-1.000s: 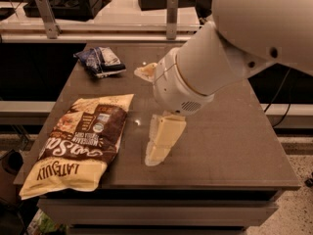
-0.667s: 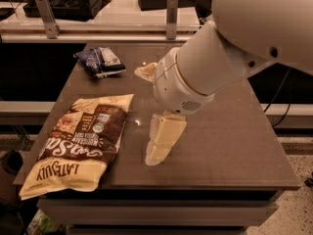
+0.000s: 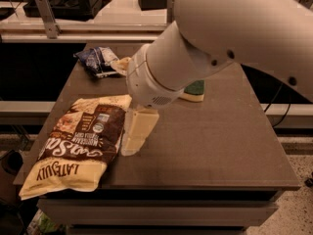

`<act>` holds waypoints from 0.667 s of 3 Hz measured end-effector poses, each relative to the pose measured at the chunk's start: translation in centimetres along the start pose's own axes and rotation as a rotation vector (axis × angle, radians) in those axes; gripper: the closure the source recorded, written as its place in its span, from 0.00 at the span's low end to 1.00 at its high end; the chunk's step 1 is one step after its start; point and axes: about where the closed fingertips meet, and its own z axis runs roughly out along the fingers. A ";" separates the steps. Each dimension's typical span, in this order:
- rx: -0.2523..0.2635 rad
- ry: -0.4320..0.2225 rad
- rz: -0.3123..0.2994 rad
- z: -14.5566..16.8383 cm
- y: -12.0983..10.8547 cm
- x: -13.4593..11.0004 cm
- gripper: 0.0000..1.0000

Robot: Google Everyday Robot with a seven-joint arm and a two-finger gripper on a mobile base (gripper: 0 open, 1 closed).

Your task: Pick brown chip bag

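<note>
Camera view looks down on a matte brown tabletop [image 3: 220, 146], square-cornered and smooth. The brown chip bag [image 3: 80, 143] lies flat at about 8 o'clock on it, a large glossy pillow-shaped pack with cream-yellow crimped ends and a dark brown middle carrying white script. Its "LATE JULY" end overhangs the near left edge of the tabletop.

The claw [image 3: 128, 106] hangs below a fat, smooth white arm [image 3: 220, 38] that comes in from 2 o'clock. It is spread wide and holds nothing. One long, flat cream pad [image 3: 137, 131] points down toward 6 o'clock, its tip just beside the bag's right edge; whether it touches the bag or the tabletop cannot be told. The other cream pad [image 3: 121, 65] peeks out from behind the rounded wrist at 11 o'clock.

A small crinkled dark blue and white snack bag [image 3: 95, 60] sits at 11 o'clock on the tabletop, near that upper pad. A sponge [image 3: 195, 89], green on top with a yellow layer under it, lies half hidden beneath the arm near the middle.
</note>
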 end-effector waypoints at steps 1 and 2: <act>-0.033 -0.034 -0.042 4.0 -1.0 -1.8 0.00; -0.094 -0.040 -0.056 7.9 -0.4 -2.3 0.00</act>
